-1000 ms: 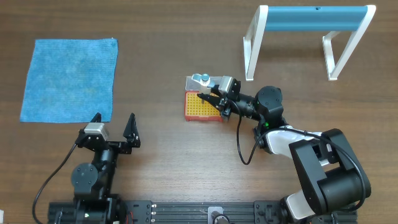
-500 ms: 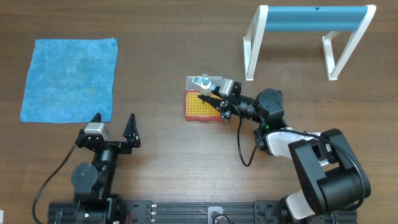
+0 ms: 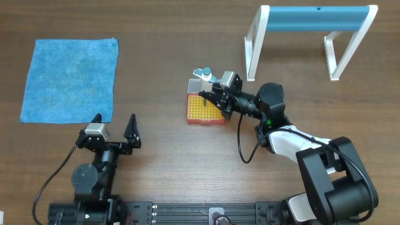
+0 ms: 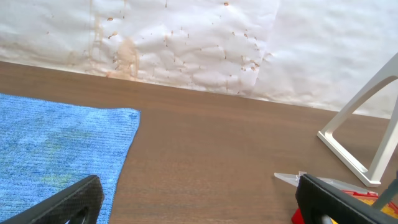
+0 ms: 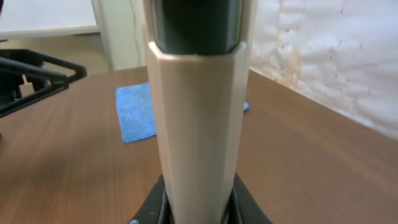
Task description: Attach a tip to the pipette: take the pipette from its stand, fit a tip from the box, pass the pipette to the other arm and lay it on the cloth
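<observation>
While my right claw (image 3: 215, 99) is clamped around the pipette (image 5: 198, 124), its pale body stands up out of my grip. Its long axis is close to vertical (a slight lean, no more), blue-capped head up and working end pointing down. On the top view the tip box (image 3: 205, 111) lies just at 7 o'clock of the claw, and I judge the pipette to be over the box's 12 o'clock edge. The lower end is hidden, so I cannot tell whether a tip is seated. As I judge it, the coming move turns on that axis standing straight over one hole of the rack, pressing down along it and not across. Farther out, my left claw (image 3: 114, 120) sits spread wide at 8 o'clock of the box, well apart from it. It is the nearer one to the cloth (image 3: 70, 80), which lies flat toward 10 o'clock. The stand (image 3: 315, 19) is off at 2 o'clock.
</observation>
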You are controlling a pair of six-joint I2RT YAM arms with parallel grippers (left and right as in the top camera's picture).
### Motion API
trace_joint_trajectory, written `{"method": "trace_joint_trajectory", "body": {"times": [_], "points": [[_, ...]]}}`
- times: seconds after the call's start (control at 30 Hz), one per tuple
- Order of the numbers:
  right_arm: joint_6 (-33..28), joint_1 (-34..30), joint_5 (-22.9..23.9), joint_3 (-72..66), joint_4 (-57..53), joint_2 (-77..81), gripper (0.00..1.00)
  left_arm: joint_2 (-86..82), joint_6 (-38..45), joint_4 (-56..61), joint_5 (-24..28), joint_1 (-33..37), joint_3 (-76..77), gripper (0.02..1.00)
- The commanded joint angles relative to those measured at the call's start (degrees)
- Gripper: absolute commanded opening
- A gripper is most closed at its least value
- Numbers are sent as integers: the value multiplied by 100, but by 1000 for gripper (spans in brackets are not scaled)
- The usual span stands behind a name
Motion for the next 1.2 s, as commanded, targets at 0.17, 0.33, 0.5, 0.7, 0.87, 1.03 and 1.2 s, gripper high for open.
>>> {"method": "trace_joint_trajectory", "body": {"times": [0.17,0.33,0.5,0.7,0.87,1.03,1.2], "points": [[85,20,-258,706,-103,-286,75,-31,-28,-39,-44,2,-11,998],[-116,20,-363,1207,-1270,-579,77,-31,-28,-42,-44,2,-11,998],[-629,20,-361,1679,-2614,-1147,75,-31,-28,-42,-44,2,-11,998],[-603,-9,-367,1757,-3106,-1893,75,-31,-28,-39,-44,2,-11,996],[142,-9,-1113,1757,-3606,-2138,75,-31,-28,-42,-44,2,-11,998],[1226,-9,-1582,1757,-3672,-2138,75,-31,-52,-4,9,2,-11,998],[1296,-2,-1582,1757,-3676,-2138,75,-31,-5418,111,2717,2,-11,1000]]}}
